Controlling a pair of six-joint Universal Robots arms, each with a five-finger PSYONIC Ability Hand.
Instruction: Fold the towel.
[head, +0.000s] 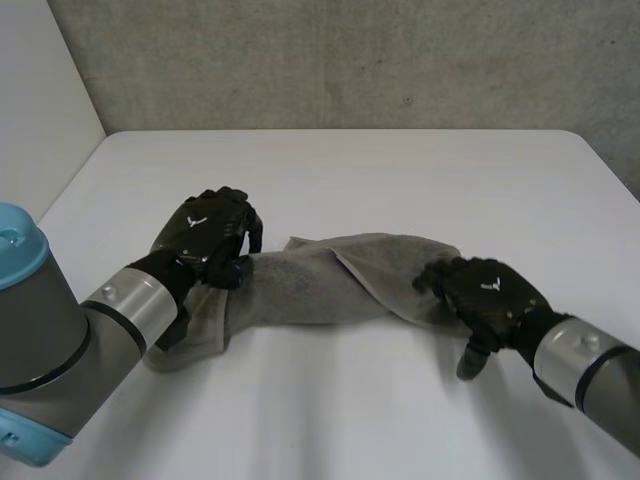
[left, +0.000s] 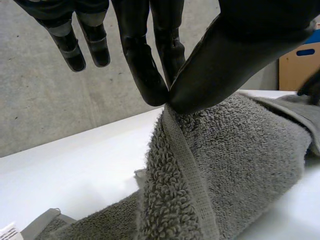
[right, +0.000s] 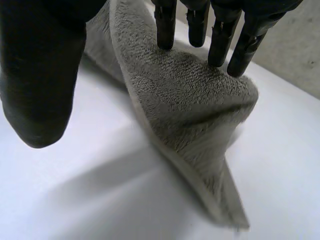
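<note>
Left hand (head: 205, 232) pinches the towel's (head: 310, 282) left hem, likely to lift; right hand (head: 490, 295), thumb wide, reaches over its right end.

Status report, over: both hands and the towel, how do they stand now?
Left hand pinching towel hem, thumb against fingers. Right hand open, fingers hovering at towel's other end, thumb free. Towel bunched on table. No obstruction.

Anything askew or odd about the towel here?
Yes: the towel is not flat but bunched into a rumpled, sagging strip across the table. The left robot hand pinches one end's hem off the surface, while the right robot hand moves straight fingers over the other end.
</note>
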